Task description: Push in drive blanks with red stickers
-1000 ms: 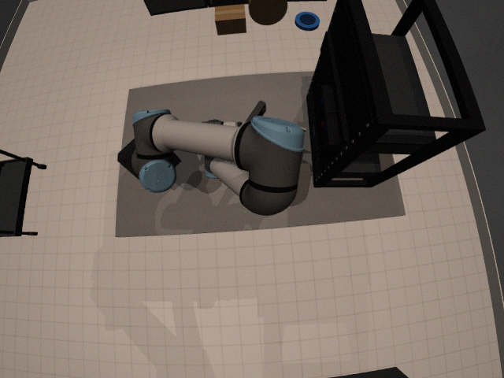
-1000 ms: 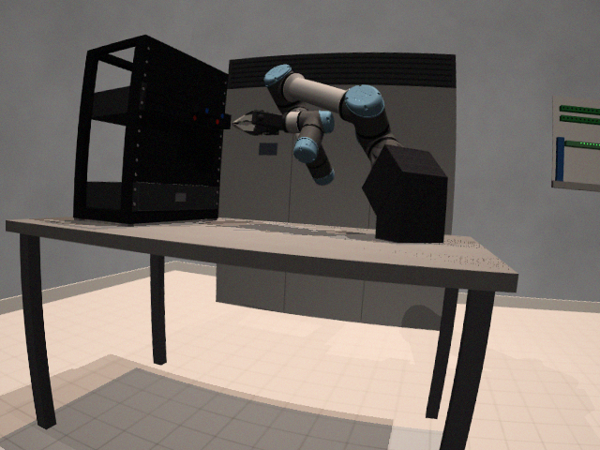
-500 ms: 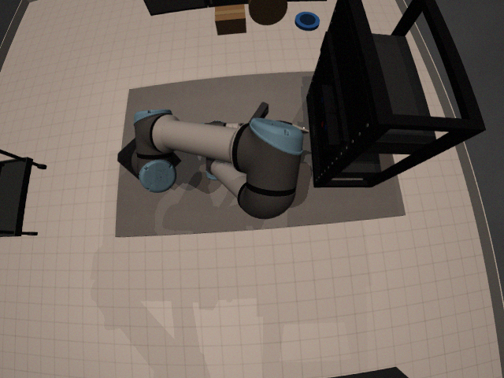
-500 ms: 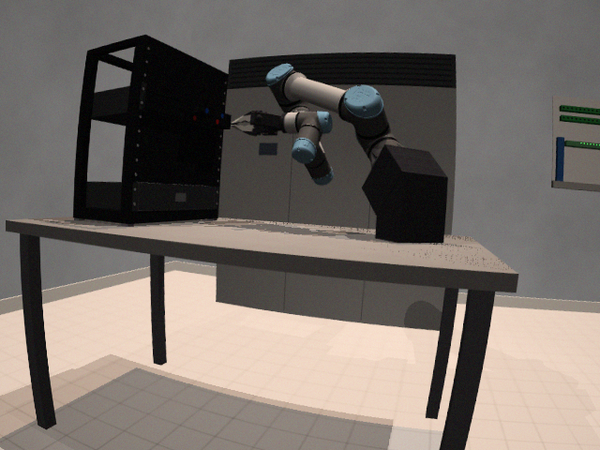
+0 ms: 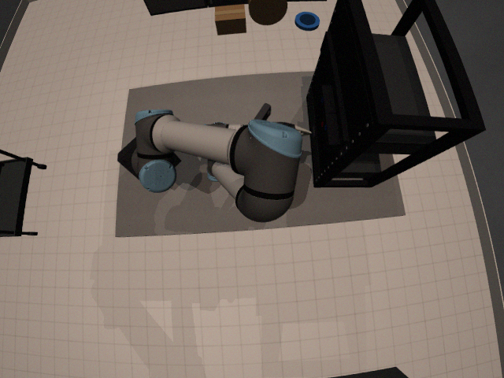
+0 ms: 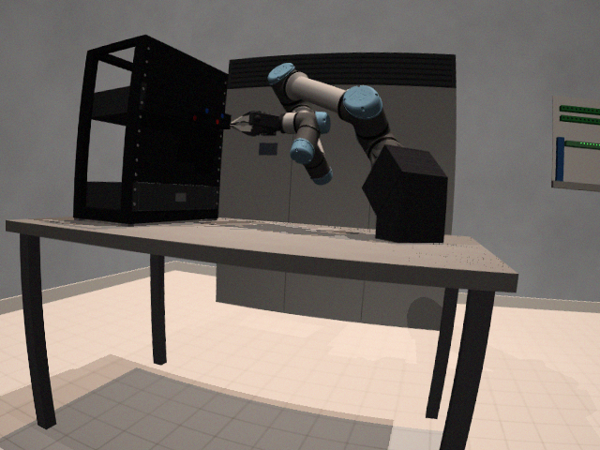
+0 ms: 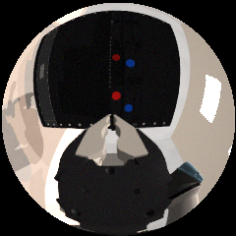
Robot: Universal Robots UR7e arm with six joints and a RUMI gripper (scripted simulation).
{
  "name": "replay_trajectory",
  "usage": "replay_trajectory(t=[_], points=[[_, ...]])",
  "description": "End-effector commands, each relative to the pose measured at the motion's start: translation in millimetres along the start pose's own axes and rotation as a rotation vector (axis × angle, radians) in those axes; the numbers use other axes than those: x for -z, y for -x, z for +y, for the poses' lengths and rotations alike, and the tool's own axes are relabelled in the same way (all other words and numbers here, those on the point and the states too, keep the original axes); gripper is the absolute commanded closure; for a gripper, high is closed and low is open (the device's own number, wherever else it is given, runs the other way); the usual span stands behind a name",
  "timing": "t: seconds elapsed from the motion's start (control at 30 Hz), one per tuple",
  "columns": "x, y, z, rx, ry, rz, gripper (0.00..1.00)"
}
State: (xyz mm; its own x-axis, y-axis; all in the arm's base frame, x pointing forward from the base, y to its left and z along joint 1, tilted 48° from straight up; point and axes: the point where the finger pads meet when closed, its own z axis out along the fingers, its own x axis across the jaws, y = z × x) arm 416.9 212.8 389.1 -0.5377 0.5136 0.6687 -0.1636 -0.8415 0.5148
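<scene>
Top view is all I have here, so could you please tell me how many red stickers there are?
Observer: The wrist view shows two red stickers.
Operator: Thank you; could you tell me whether the pincer is shut?
Observer: Yes, in the wrist view its tips meet.
Operator: And is it anywhere near the stickers' height?
Observer: The exterior view shows it at roughly their height, well above the table.

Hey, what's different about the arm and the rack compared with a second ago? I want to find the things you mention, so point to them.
The gripper [image 5: 309, 132] [image 6: 231, 124] [image 7: 112, 115] has moved slightly toward the rack [image 5: 427, 123] [image 6: 129, 159] [image 7: 69, 125], and its fingertips now show past the elbow from above. It is shut on nothing; no grasp or release is visible. The rack stands upright where it was.
</scene>
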Motion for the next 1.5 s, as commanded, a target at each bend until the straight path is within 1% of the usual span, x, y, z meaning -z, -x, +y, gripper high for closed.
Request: replay_trajectory(t=[0.0, 1.0, 1.47], points=[[-25.5, 0, 12, -0.002, -0.017, 0.0, 1.0], [-25.7, 0, 12, -0.002, -0.017, 0.0, 1.0], [-40.3, -1, 17, -0.002, -0.017, 0.0, 1.0]])
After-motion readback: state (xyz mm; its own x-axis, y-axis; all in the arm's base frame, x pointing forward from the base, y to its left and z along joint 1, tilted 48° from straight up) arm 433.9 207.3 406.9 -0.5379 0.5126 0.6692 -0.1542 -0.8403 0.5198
